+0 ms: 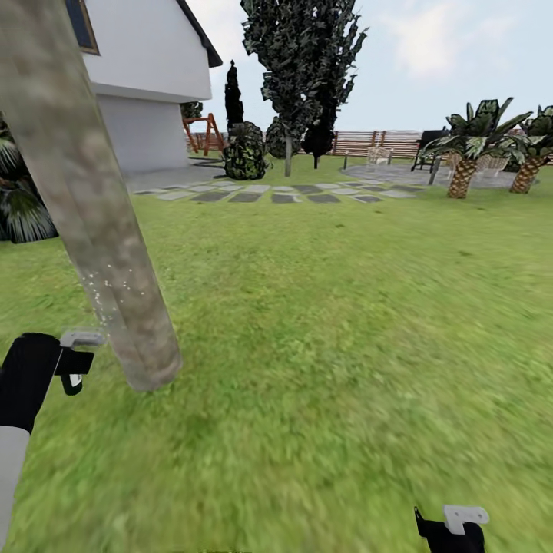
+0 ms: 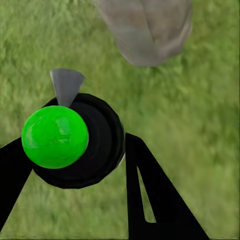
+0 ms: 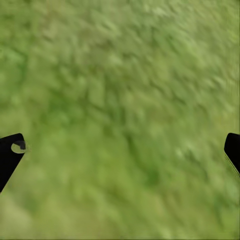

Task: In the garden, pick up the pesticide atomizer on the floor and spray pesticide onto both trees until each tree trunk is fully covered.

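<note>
Spraying is in hand: the left claw (image 2: 75,150) grips the atomizer (image 2: 75,142) just beside the trunk (image 1: 92,207), where specks (image 1: 107,280) dot one patch. Next, sweep higher. The right claw (image 3: 120,150) hangs open.

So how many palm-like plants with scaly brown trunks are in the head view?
2, both at the far right beyond the lawn: one palm by the paved patio, the other palm at the picture's edge, partly cut off. More may stand out of frame.
</note>
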`<state>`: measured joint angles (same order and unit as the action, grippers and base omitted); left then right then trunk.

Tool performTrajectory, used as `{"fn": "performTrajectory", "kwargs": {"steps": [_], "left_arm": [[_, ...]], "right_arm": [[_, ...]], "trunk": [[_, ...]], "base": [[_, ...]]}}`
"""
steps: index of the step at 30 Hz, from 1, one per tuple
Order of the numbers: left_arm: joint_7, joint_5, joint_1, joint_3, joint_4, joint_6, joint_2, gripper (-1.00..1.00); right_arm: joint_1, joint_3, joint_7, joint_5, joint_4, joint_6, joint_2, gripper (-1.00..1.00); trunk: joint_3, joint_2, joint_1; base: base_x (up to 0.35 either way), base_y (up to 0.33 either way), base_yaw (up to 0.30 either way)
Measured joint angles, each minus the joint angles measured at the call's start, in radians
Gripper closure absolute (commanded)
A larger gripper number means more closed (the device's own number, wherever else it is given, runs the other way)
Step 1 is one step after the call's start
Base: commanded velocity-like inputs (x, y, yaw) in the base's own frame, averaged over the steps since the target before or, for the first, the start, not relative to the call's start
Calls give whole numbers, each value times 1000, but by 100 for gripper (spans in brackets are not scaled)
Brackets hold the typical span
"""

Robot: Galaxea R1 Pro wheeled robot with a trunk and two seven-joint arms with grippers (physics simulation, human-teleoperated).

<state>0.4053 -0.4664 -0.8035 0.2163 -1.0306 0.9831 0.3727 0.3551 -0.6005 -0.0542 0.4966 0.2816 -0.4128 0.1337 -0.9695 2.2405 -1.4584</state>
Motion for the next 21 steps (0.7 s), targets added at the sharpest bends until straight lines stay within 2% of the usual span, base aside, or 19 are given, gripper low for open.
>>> {"fn": "performTrajectory", "kwargs": {"steps": [3,6,10,17,21], "left_arm": [[-1,5,20,-1,46,-7,-11,100],[-4,1,25,-1,70,-12,-33,100],[-6,-3,29,1,74,-13,-35,100],[-26,-3,40,1,76,-15,-34,100],[-33,-2,42,0,115,-18,-35,100]], "right_arm": [[0,0,0,0,0,0,0,-100],[0,0,0,0,1,0,0,-100],[0,0,0,0,1,0,0,-100],[0,0,0,-1,2,0,0,-100],[0,0,0,-1,1,0,0,-100]], "trunk": [[0,0,0],[0,0,0],[0,0,0],[0,0,0],[0,0,1]], "base": [[0,-277,277],[63,-276,277],[134,-271,256],[187,-235,40],[292,-82,2]]}}
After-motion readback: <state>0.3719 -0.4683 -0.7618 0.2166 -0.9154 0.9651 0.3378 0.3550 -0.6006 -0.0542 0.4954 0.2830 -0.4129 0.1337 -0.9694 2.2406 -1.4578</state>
